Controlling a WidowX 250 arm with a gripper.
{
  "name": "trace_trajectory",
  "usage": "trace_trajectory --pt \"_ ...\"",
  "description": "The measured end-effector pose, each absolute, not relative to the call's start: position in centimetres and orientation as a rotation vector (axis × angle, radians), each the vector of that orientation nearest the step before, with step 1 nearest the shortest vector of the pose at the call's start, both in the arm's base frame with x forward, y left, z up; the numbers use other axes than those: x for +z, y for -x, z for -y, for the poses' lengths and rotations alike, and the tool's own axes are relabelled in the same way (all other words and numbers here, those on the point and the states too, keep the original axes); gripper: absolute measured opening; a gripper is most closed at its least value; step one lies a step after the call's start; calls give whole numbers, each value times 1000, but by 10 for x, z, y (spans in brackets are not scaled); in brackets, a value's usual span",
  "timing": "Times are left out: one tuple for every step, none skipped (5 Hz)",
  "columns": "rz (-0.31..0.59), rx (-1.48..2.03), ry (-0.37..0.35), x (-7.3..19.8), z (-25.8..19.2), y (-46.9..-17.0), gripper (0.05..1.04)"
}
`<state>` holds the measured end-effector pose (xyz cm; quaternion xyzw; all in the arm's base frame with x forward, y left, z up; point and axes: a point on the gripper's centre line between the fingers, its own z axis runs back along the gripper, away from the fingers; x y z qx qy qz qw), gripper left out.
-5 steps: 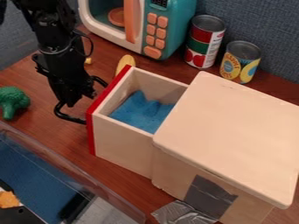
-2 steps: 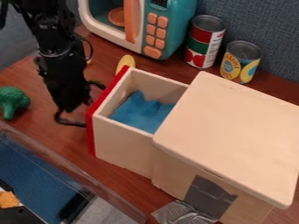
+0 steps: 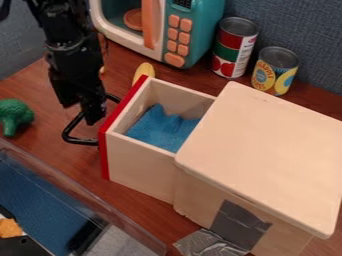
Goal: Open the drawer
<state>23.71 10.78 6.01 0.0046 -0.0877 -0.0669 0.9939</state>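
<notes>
1. The gripper (image 3: 93,115) hangs at the upper left, over the black handle (image 3: 81,141), just beside the drawer's front; whether it is spread or pressed together I cannot tell
2. The one handle is a bent loop, standing out from the drawer's front
3. The one drawer (image 3: 139,167) is left of centre and stands open, drawn out of the box (image 3: 260,145); its sides are pale and plain, its front red, its top uncovered
4. Inside lies one blue cloth (image 3: 160,131), rumpled, with raised peaks
5. The one box, to the right, is pale too, with a flat, round-cornered top and a grey patch (image 3: 240,225) on its side; crumpled silver tape (image 3: 207,244) lies by its foot
6. Behind the drawer: one yellow thing (image 3: 143,71), near its red front
7. Farther back: one teal toy oven (image 3: 200,31) with seven orange buttons (image 3: 174,60), and two upright cans, one red and green (image 3: 234,47), one yellow and blue (image 3: 274,71)
8. Left of the handle: one green broccoli (image 3: 13,116)
9. Lower left: one clear-walled bin (image 3: 73,192)
</notes>
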Motion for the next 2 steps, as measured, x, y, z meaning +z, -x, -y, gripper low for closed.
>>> trace_trajectory --pt "278 -162 -28 108 -116 -243 1006" --pt "321 -185 -50 148 -122 -235 1000"
